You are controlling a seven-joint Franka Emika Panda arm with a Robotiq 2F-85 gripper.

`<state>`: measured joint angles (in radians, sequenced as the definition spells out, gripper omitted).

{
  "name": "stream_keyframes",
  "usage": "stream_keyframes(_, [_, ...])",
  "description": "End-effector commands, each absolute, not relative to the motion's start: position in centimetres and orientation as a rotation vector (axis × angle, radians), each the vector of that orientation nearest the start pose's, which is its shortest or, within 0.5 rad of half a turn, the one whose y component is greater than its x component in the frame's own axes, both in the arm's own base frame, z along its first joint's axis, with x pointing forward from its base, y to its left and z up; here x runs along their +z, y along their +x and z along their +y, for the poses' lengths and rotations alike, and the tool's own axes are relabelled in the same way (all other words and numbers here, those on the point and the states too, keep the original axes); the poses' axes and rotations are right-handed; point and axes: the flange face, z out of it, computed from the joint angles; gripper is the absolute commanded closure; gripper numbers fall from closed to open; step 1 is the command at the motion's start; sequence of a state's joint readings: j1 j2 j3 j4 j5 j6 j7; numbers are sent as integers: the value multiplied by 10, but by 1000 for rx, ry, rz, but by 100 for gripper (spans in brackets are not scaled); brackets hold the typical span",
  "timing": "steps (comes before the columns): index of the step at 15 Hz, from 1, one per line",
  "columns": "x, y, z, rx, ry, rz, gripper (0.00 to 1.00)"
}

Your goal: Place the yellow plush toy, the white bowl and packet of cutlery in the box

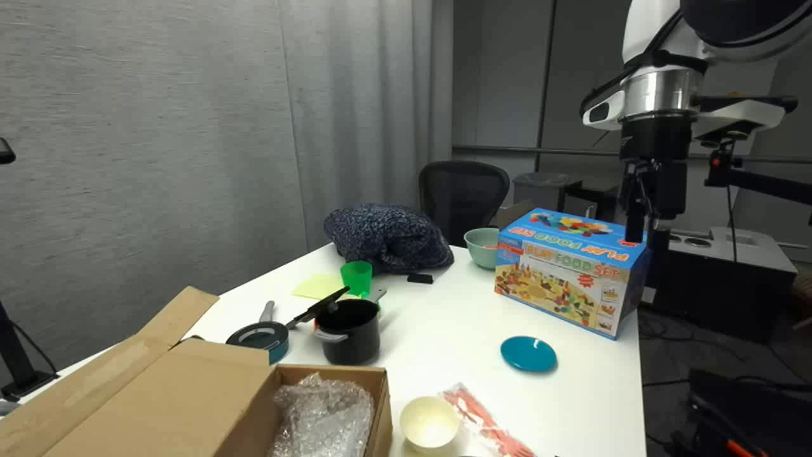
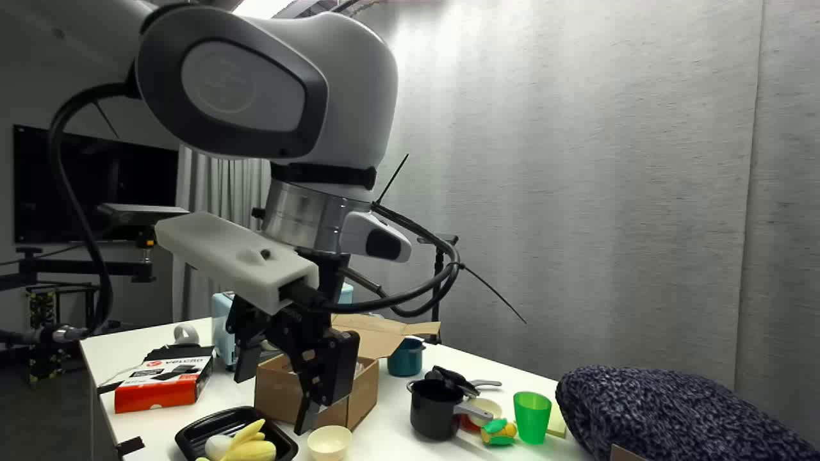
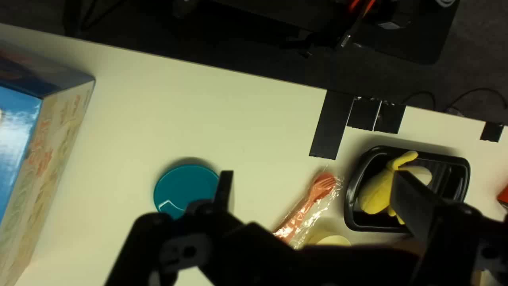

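In an exterior view we are counting one brown box (image 1: 190,393), partly cut off; one cream-white bowl (image 1: 429,423) standing just beside it; one clear packet (image 1: 485,420) of pinkish-red cutlery lying on the bench (image 1: 450,327). In the wrist view we are finding the pincer (image 3: 315,180) spread, partly hiding one yellow plush toy (image 3: 375,192) in a black tray (image 3: 350,198).

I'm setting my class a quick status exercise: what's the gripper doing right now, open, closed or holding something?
Gripper: open, jaws standing well apart, holding nothing.
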<state>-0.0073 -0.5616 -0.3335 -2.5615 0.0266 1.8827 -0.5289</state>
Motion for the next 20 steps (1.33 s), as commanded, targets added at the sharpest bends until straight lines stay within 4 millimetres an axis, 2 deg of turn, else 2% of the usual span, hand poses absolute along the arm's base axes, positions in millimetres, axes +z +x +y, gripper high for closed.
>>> stream_keyframes(1, [433, 343, -119, 76, -2880, -346, 0])
stream_keyframes(12, [433, 343, -119, 76, -2880, -346, 0])
stream_keyframes(14, [438, 355, -121, -8, -2874, -284, 0])
stream_keyframes(16, [439, 376, -118, -116, -2811, -203, 0])
stream_keyframes(20, [419, 420, -90, -219, -2641, -117, 0])
